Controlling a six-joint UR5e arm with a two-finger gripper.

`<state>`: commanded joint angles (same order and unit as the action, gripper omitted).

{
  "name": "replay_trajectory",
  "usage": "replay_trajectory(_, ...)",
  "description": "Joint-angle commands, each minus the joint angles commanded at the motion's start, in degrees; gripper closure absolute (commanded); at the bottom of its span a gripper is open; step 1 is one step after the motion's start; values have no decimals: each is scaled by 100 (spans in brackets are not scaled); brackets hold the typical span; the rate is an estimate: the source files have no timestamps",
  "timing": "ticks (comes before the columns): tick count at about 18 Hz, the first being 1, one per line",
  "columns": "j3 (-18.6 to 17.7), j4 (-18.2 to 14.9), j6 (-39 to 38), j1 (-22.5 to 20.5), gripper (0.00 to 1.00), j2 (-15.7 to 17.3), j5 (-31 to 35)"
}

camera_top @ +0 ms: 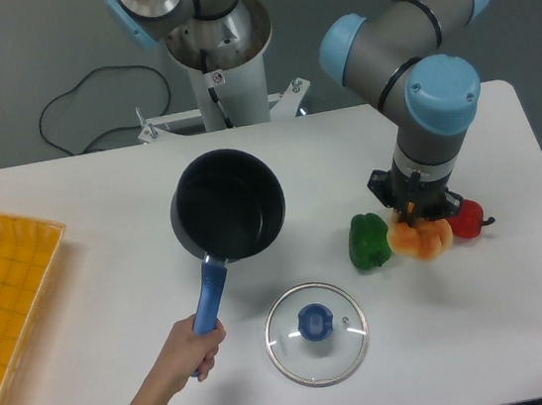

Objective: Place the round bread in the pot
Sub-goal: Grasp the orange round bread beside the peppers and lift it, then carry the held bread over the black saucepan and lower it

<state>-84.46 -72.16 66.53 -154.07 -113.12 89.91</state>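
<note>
The round bread (422, 240), an orange-golden lobed bun, is held in my gripper above the white table at the right, where a green pepper and a red pepper lie. My gripper (416, 215) points straight down right over it, its dark fingers reaching the bun's top. The wrist hides the fingertips, so their spacing does not show. The pot (227, 205), black with a dark empty inside, stands at the table's middle, well left of the gripper. A person's hand (192, 345) grips the pot's long blue handle (209, 291).
A green pepper (367, 241) lies on the table at the held bun's left and a red pepper (468, 219) sits at its right. A glass lid with a blue knob (316, 332) lies in front of the pot. A yellow tray (2, 288) fills the left edge.
</note>
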Motion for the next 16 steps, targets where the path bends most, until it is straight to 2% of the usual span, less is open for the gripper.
replay_trajectory(4, 88, -26, 9, 17, 81, 44, -26)
replay_trajectory(6, 36, -61, 17, 17, 81, 184, -44)
replay_trajectory(9, 9, -307, 18, 44, 81, 421, -210)
replay_trajectory(16, -509, -316, 0, 395, 82, 1037, -510)
